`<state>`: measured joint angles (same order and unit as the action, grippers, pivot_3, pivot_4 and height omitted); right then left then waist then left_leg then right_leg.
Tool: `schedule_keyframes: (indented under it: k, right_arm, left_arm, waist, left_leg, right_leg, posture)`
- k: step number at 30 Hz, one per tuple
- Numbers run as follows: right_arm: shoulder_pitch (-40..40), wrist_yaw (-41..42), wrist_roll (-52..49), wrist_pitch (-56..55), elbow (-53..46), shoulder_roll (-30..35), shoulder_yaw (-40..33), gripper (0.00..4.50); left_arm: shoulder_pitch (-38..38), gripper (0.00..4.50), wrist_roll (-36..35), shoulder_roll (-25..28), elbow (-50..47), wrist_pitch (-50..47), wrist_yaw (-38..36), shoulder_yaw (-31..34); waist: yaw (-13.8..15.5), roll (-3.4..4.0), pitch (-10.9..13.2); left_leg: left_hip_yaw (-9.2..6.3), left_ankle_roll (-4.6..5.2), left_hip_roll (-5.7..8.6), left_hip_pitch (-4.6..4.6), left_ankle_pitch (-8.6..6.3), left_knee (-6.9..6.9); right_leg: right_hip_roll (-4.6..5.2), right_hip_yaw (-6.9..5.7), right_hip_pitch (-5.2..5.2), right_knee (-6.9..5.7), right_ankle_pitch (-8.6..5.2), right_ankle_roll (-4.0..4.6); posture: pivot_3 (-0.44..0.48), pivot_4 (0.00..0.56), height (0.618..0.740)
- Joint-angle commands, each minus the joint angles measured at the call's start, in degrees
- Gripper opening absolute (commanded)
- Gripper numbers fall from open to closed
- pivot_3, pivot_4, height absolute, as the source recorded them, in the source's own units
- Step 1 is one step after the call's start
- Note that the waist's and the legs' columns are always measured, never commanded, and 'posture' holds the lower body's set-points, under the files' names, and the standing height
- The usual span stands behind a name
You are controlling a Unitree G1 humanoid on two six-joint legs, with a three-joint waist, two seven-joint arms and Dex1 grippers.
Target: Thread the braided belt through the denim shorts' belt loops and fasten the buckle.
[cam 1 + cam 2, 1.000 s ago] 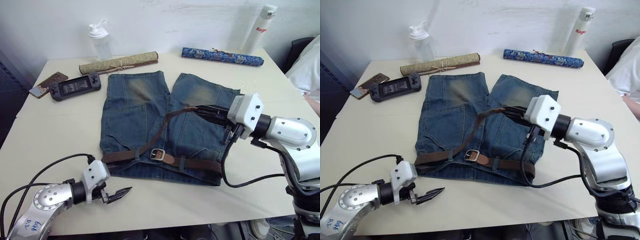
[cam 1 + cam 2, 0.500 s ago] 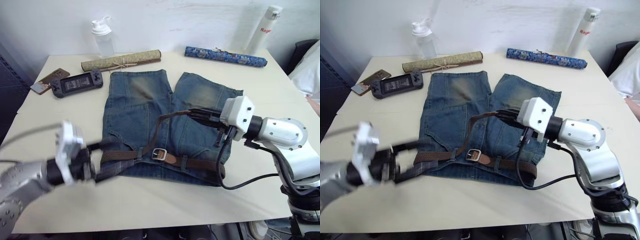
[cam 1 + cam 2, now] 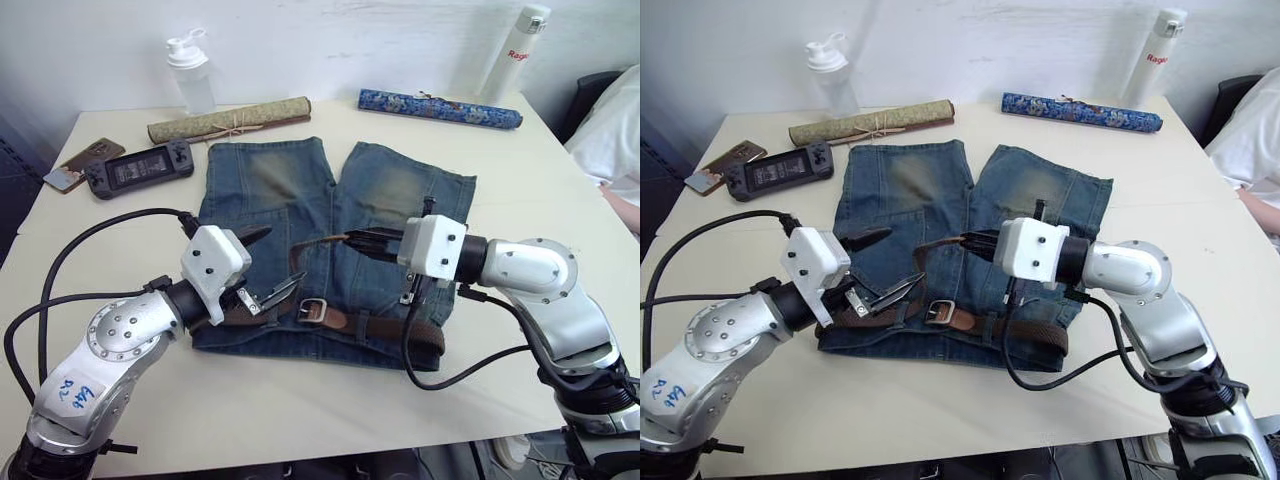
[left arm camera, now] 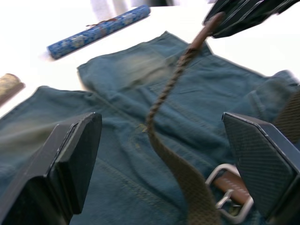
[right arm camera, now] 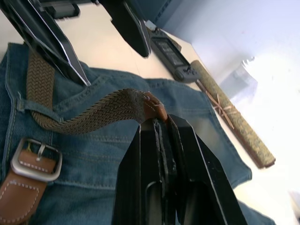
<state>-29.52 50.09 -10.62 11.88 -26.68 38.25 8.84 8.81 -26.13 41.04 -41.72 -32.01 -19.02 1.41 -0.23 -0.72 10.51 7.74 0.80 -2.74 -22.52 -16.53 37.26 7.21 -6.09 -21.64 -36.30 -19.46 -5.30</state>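
Dark-brown braided belt (image 3: 318,262) arching over denim shorts (image 3: 330,215), right gripper (image 3: 352,239) jaws pinching its tan tip, left gripper (image 3: 272,262) jaws spread.

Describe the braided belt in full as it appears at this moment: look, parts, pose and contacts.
The braided belt is a dark-brown woven strap lying along the waistband of the denim shorts, passing under belt loops. Its tan leather end carries the silver buckle, lying flat near the waist's middle. The free end rises off the shorts in an arc, and its tan leather tip is pinched in the shut right gripper. The open left gripper straddles the strap beside the buckle without gripping it.
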Motion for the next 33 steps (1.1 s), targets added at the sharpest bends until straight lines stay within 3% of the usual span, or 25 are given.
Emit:
schedule_keyframes:
  k: [1, 2, 5, 12, 13, 26, 29, 33]
  right_arm:
    - [-0.7, -0.6, 0.1, -0.8, -3.0, -0.5, -0.6, 0.0]
    - [-0.7, -0.7, 0.1, -0.8, -3.2, -0.6, -0.6, 0.0]
    - [-0.5, -0.9, 0.2, -0.6, -3.6, -0.7, -0.6, 0.0]
    - [-0.3, -1.3, 0.3, -0.1, -4.3, -0.8, -0.8, 0.0]
    - [-0.2, -1.3, 0.3, -0.1, -4.4, -0.8, -0.8, 0.0]
    - [0.3, -3.4, 0.9, 6.5, -5.3, -0.2, -1.0, 0.0]
    - [0.2, -5.4, 0.3, 9.8, -6.2, -1.2, -1.7, 1.07]
    - [0.6, -8.3, -1.0, 13.9, -8.0, -2.4, -3.3, 2.88]
  left_arm:
    - [1.6, 4.48, 3.8, -1.5, 1.0, 1.8, 0.1, -0.9]
    - [1.7, 4.48, 4.0, -2.0, 1.3, 1.9, -0.3, -1.0]
    - [2.0, 3.65, 4.8, -3.3, 1.7, 2.1, -1.1, -1.4]
    - [3.1, 0.34, 6.3, -5.8, 2.3, 2.0, -2.4, -2.4]
    - [3.1, 0.11, 6.3, -6.1, 2.3, 2.0, -2.6, -2.4]
    - [0.2, 0.11, 3.0, -10.8, 2.1, 1.6, -4.1, 1.4]
    - [-0.9, 0.0, 2.7, -11.5, 2.2, 1.5, -4.0, 2.3]
    - [-2.6, 0.0, 2.2, -12.9, 3.1, 1.3, -3.5, 3.4]
  waist:
    - [0.1, -0.02, 0.0]
    - [0.2, -0.04, 0.0]
    - [0.1, -0.05, 0.0]
    - [0.1, -0.05, 0.0]
    - [0.1, -0.05, 0.0]
    - [0.1, -0.06, 0.0]
    - [0.1, -0.06, 0.0]
    - [0.1, -0.06, 0.0]
  left_leg:
    - [0.0, 0.0, 0.0, -0.01, 0.0, 0.0]
    - [0.0, 0.01, 0.01, -0.01, 0.0, 0.0]
    - [-0.01, 0.02, 0.02, -0.02, -0.01, 0.03]
    - [-0.01, 0.02, 0.01, -0.01, -0.01, 0.04]
    - [-0.01, 0.02, 0.01, -0.01, -0.01, 0.04]
    - [-0.02, 0.04, 0.02, -0.01, -0.01, 0.07]
    - [-0.03, 0.04, 0.02, -0.01, -0.01, 0.07]
    - [-0.03, 0.04, 0.02, -0.01, -0.01, 0.07]
  right_leg:
    - [0.01, 0.0, 0.0, 0.0, 0.0, 0.0]
    - [0.03, 0.0, 0.0, 0.0, 0.0, 0.0]
    - [0.05, -0.02, 0.01, -0.01, 0.0, 0.0]
    - [0.05, -0.03, 0.01, -0.06, 0.0, 0.0]
    - [0.05, -0.03, 0.01, -0.06, 0.0, 0.0]
    - [0.07, -0.03, 0.01, -0.11, 0.0, 0.0]
    - [0.09, -0.04, 0.02, -0.1, 0.0, 0.0]
    - [0.09, -0.03, 0.01, -0.1, 0.0, 0.0]
  posture:
    - [0.0, 0.15, 0.717]
    - [0.0, 0.15, 0.717]
    - [0.0, 0.15, 0.717]
    - [0.0, 0.15, 0.717]
    - [0.0, 0.15, 0.717]
    - [0.0, 0.15, 0.717]
    - [0.0, 0.15, 0.717]
    - [0.0, 0.15, 0.717]
